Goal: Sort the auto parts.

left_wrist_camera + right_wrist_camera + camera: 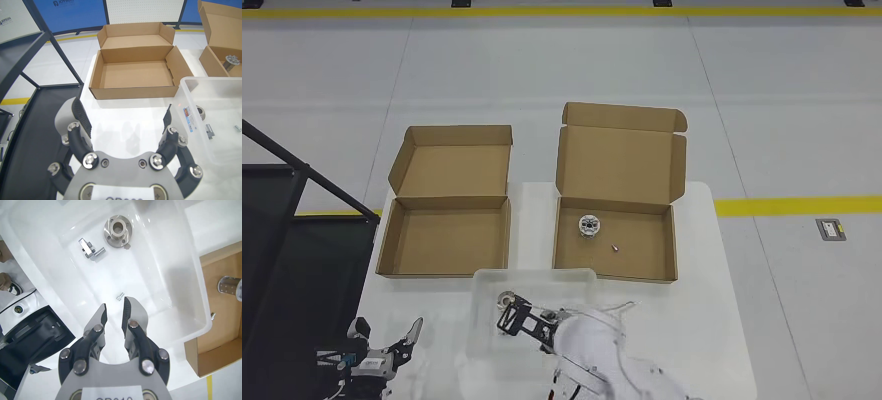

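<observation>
Two cardboard boxes, one clear bin and five metal parts are counted: three binned, two boxed.

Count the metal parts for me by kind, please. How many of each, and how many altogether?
Small screws: 2, one in the clear bin, the other in the cardboard box
Round flange: 1, in the bin
Bracket: 1, in the bin
Toothed cylinder: 1, in the box
Total: 5

Top looks down; wrist views close (both share clear bin).
</observation>
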`<control>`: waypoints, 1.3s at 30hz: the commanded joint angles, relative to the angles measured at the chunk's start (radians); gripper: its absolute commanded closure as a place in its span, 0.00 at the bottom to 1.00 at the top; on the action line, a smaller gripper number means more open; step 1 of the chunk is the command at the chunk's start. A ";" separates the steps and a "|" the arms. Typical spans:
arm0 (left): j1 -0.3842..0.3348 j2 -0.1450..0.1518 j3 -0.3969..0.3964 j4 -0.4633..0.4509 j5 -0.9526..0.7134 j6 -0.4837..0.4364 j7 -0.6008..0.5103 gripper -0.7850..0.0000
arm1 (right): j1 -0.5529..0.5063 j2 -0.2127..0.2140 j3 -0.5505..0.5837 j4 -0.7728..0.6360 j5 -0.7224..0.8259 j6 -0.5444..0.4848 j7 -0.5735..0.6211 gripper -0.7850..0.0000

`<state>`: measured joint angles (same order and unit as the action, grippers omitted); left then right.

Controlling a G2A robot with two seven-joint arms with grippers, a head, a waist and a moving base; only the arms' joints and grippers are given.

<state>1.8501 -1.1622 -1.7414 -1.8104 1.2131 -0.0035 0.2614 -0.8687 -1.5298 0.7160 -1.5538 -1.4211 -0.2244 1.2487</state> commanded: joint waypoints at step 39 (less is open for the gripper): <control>0.000 0.000 0.000 0.000 0.000 0.000 0.000 0.00 | 0.160 -0.142 -0.048 0.459 0.100 0.243 -0.018 0.73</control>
<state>1.8501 -1.1622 -1.7414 -1.8104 1.2131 -0.0035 0.2614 -0.7104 -1.6706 0.6664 -1.1022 -1.3229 0.0173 1.2329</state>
